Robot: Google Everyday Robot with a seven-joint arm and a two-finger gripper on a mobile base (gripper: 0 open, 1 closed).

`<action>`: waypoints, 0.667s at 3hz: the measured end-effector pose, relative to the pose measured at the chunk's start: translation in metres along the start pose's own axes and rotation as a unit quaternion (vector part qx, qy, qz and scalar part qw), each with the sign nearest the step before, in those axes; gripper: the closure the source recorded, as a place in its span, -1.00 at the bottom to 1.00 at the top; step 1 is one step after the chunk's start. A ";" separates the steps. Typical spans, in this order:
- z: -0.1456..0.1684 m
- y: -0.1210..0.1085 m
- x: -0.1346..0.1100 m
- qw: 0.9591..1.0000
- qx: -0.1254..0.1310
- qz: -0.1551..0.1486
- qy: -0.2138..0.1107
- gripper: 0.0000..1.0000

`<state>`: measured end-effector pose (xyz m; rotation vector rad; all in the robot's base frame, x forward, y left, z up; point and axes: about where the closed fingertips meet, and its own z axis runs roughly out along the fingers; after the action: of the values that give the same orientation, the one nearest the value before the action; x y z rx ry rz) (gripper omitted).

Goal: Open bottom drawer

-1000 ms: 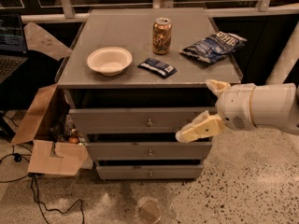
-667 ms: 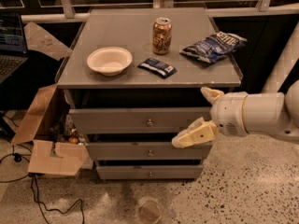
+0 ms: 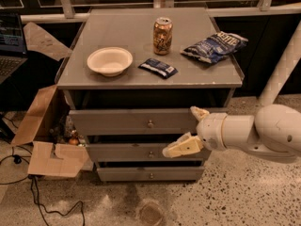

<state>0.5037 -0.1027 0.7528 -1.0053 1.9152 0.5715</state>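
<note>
Speckled floor (image 3: 244, 192) | drawers (image 3: 122, 152): 3 | bottom drawer (image 3: 141, 174) shut | gripper (image 3: 189, 130) apart at drawers' right

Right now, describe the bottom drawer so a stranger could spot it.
Find the grey cabinet holding a bowl and soda can. Of three drawer fronts, the bottom drawer is lowest, below the robot's open hand; its panel is the shallowest.

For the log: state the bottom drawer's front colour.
The bottom drawer is grey, knob metal; camera view. The gripper hovers open before the middle drawer.
</note>
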 end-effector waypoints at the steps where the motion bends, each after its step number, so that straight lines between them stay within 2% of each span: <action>1: 0.021 -0.005 0.034 0.999 0.015 0.028 0.022 -1.00; 2: 0.022 -0.005 0.032 0.999 0.018 0.027 0.021 -0.64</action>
<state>0.5095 -0.1037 0.7136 -0.9513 1.9887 0.5491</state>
